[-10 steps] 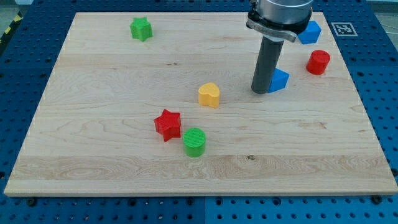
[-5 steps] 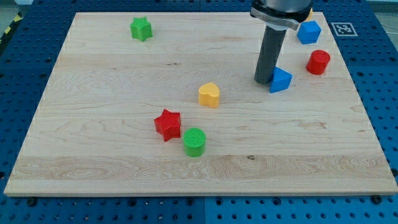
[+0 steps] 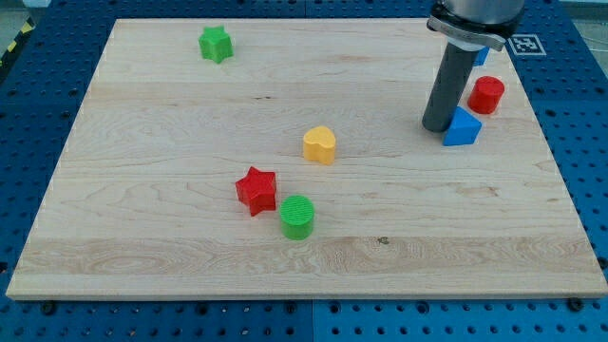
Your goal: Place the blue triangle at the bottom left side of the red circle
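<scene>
The blue triangle (image 3: 463, 128) lies on the wooden board (image 3: 190, 237) near the view's right, just below and left of the red circle (image 3: 487, 95). My tip (image 3: 438, 126) stands on the board against the triangle's left side. The rod rises toward the view's top and hides most of a blue block (image 3: 484, 55) behind it.
A yellow heart-shaped block (image 3: 320, 144) sits mid-board. A red star (image 3: 256, 189) and a green cylinder (image 3: 297, 217) lie together lower left of centre. A green star (image 3: 217, 43) is at the top left.
My tip has moved to the view's right and pushed the blue triangle rightward, so it now sits close under the red circle. The other blocks have not moved.
</scene>
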